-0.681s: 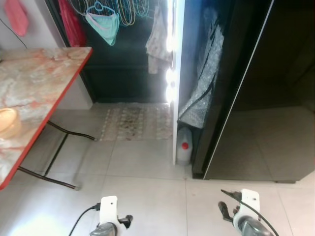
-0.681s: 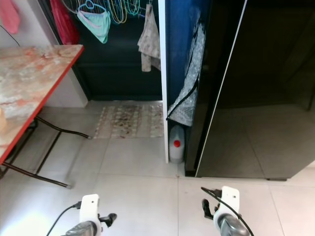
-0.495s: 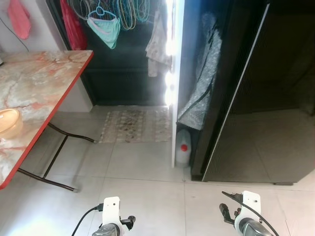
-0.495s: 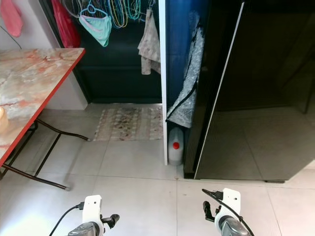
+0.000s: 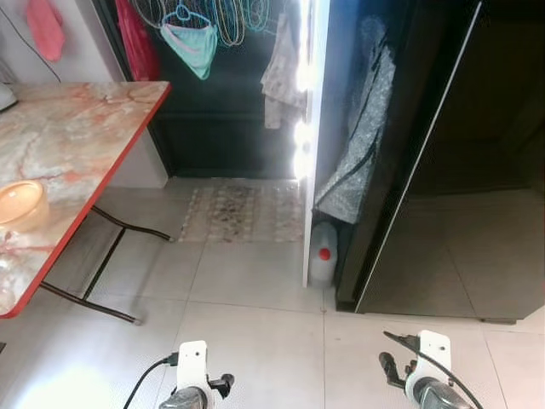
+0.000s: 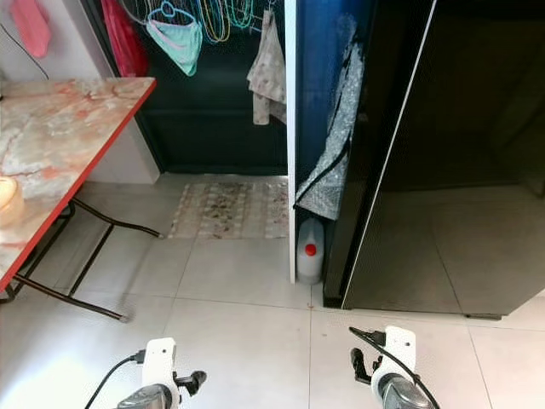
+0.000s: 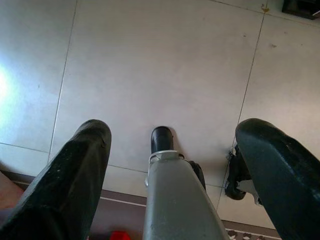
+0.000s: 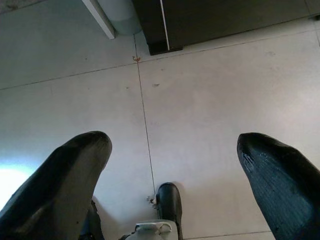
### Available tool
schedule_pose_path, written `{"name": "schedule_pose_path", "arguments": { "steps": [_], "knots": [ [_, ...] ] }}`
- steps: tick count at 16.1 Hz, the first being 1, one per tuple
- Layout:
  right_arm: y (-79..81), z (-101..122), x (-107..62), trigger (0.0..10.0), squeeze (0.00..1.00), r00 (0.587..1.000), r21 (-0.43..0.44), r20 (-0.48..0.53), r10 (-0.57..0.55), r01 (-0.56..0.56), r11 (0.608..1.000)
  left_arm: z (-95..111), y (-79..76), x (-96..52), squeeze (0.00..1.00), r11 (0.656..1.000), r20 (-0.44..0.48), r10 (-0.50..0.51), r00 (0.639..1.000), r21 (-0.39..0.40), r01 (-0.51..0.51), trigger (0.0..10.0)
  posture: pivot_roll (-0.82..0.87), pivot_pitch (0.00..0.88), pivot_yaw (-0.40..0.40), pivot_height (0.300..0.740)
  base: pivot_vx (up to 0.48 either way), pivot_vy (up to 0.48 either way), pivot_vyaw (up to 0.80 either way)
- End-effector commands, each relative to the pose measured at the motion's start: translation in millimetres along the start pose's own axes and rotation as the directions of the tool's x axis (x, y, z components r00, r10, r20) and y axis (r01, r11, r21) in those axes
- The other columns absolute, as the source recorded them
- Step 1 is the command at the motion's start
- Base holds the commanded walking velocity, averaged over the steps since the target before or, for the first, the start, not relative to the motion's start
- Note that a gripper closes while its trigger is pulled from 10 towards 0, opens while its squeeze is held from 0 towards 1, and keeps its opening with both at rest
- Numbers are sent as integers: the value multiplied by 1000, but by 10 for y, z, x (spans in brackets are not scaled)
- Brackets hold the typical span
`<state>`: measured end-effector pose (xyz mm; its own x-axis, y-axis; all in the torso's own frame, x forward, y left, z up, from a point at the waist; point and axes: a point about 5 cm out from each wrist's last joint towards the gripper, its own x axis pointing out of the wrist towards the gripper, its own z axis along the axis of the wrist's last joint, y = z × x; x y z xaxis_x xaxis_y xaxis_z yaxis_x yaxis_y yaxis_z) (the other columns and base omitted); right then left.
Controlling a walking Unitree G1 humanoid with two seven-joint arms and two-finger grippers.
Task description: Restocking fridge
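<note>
In the eye views, the black fridge (image 5: 477, 162) is seen ahead, its door closed; a jug (image 5: 322, 256) stands just beside its left corner and a table (image 5: 77, 145) with a bowl (image 5: 20, 204) is well left of it. The step is judged an approach: the door must be reached next.

Left wrist view: the left gripper (image 7: 175, 145) is spread and empty over floor tiles.

Right wrist view: the right gripper (image 8: 175, 150) is spread, empty, near the fridge base.

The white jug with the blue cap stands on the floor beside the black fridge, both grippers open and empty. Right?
Not quite: the jug's cap is red, as the right eye view shows. It does stand on the floor beside the fridge, and the left gripper and right gripper are open and empty.
</note>
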<state>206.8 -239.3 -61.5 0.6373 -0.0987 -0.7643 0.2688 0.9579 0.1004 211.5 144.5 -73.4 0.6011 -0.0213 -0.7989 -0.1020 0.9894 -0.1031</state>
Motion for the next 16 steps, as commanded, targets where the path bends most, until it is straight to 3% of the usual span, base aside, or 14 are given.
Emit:
{"name": "schedule_pose_path", "arguments": {
  "steps": [1, 10, 16],
  "knots": [
    [6, -42, -3, 10000, 0, 1000, -4, -20, 2, -2, 1000, -60, 47, -8, 0, 1000, -26, 14, 1000, 0, -14, 10000, 7, 69, 88, 740, 0, 0, 0],
    [7, -40, -2, 10000, 0, 1000, -7, -23, 3, -3, 1000, -56, 45, -8, 0, 1000, -24, 14, 1000, -4, -14, 10000, 9, 62, 89, 740, 0, 0, 0],
    [7, -40, -2, 10000, 0, 1000, -12, -25, 4, -5, 1000, -55, 46, -8, 0, 1000, -23, 16, 1000, -1, -16, 10000, 9, 57, 88, 740, 270, 0, 0]
  ]
}}
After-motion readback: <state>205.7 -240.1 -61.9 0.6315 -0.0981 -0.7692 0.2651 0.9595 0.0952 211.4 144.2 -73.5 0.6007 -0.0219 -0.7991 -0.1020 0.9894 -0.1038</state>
